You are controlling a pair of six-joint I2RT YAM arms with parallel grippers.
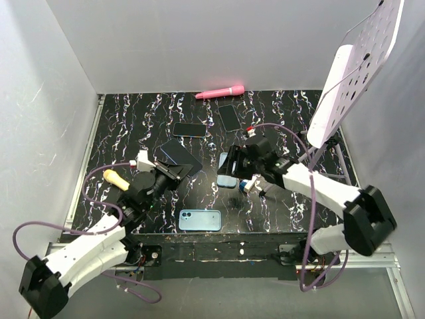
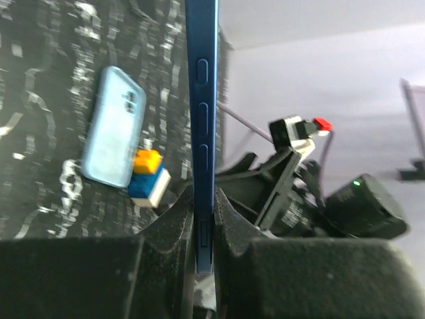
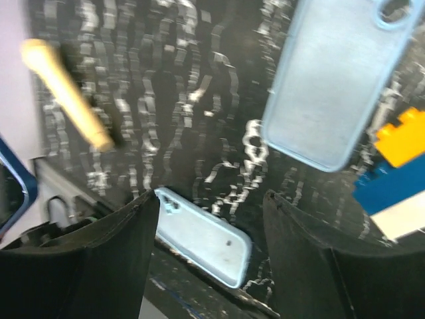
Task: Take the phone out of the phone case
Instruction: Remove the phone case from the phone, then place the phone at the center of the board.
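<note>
The black tabletop [image 1: 133, 119] is the biggest thing here. On it lies the pale blue phone case [image 1: 227, 170], flat, and I say where everything else is from that case.

The dark blue phone [image 2: 201, 100] is up in the air to the left of the case and does not touch it. The left end effector [image 2: 201, 216] is clenched on the phone's thin edge. The right end effector [image 3: 209, 199] is above the case, released, with its fingers spread and nothing between them.

A 2nd pale blue thing [image 1: 200, 220] lies nearer the arms than the case. I cannot tell if it is a case or a phone. A small pile of toy blocks [image 3: 398, 159] sits right next to the case.

I think the job is nearly done, because the phone looks out and the case looks empty. What is left is to put the phone down.
</note>
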